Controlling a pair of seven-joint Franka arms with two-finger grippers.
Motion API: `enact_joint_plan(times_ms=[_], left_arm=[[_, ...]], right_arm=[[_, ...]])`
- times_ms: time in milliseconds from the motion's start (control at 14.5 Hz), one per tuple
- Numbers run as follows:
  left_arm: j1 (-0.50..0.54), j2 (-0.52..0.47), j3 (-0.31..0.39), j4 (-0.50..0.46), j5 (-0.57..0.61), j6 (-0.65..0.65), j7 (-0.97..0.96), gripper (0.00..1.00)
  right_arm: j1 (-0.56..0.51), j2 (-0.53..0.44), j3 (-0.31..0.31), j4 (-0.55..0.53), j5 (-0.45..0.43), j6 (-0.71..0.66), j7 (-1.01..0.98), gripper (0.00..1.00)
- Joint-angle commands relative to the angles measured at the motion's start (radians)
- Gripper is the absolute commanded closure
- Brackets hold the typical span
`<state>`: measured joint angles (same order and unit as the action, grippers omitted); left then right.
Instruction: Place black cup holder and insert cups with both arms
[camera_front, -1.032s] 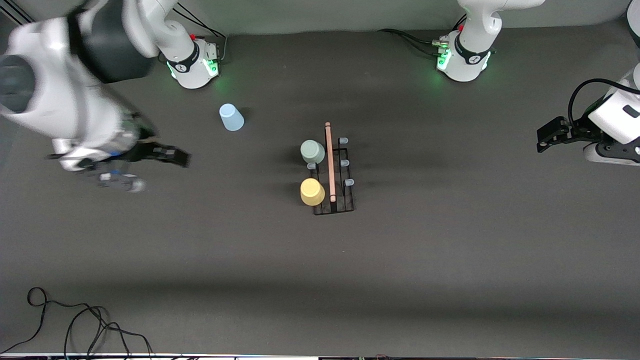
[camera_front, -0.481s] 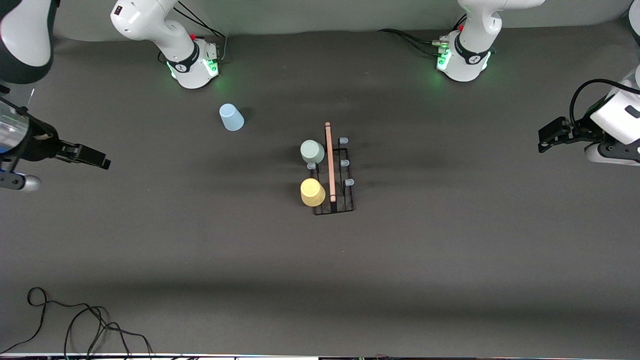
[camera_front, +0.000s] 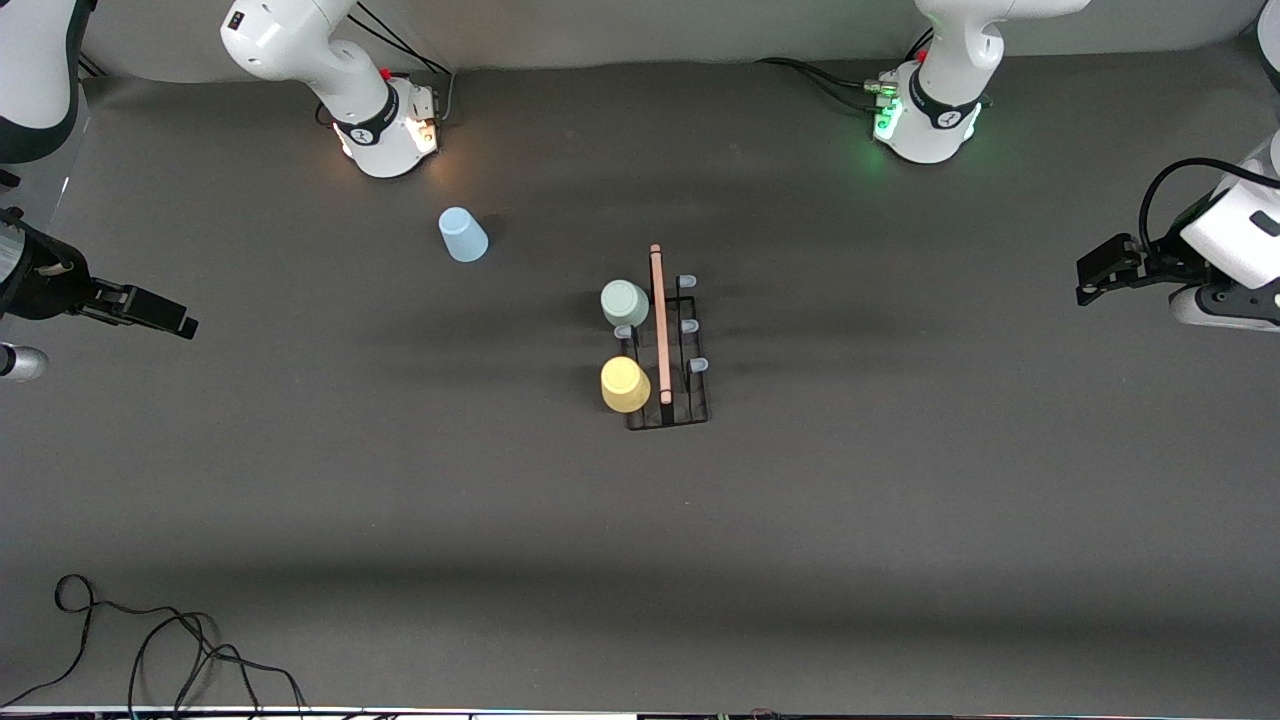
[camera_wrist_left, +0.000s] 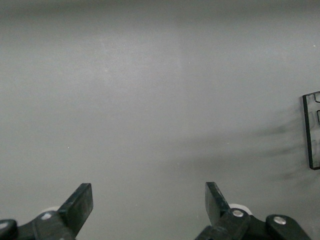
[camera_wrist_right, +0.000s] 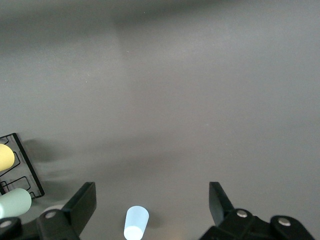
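Dark grey table (camera_front: 900, 520), black cable (camera_front: 150, 650) at its near edge

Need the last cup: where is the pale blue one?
Front view: the pale blue cup stands alone on the table near the right arm's base, apart from the black cup holder.

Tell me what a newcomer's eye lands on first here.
The black cup holder at mid-table, with the green cup and yellow cup upside down on its pegs. The blue cup stands alone nearer the right arm's base. The right gripper and left gripper hang open at the table's ends.
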<state>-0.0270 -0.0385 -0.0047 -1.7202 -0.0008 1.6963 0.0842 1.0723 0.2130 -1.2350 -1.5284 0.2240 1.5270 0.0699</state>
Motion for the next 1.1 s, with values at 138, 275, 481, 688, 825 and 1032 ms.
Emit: enact_joint_plan(times_ms=[138,275,481,688,825,1032], left_arm=[[-0.007,-0.004,0.000,-0.001,0.016,-0.014,-0.015,0.00],[-0.008,-0.004,0.000,-0.001,0.016,-0.012,-0.014,0.00],[-0.008,-0.004,0.000,-0.002,0.016,-0.007,-0.014,0.00],[-0.007,-0.004,0.000,-0.002,0.018,-0.006,-0.015,0.00],[-0.008,-0.004,0.000,-0.002,0.016,-0.006,-0.015,0.00],[-0.010,-0.004,0.000,-0.001,0.016,-0.006,-0.015,0.00]], right_arm=[[-0.011,0.009,0.002,0.013,0.002,-0.010,-0.025,0.00],[-0.012,0.009,0.002,0.011,0.002,-0.010,-0.025,0.00],[-0.098,0.002,0.070,0.014,0.002,-0.010,-0.030,0.00],[-0.222,-0.018,0.196,0.017,0.000,-0.011,-0.029,0.00],[-0.316,-0.039,0.299,0.017,-0.018,-0.010,-0.029,0.00],[-0.362,-0.060,0.383,0.016,-0.107,-0.010,-0.030,0.00]])
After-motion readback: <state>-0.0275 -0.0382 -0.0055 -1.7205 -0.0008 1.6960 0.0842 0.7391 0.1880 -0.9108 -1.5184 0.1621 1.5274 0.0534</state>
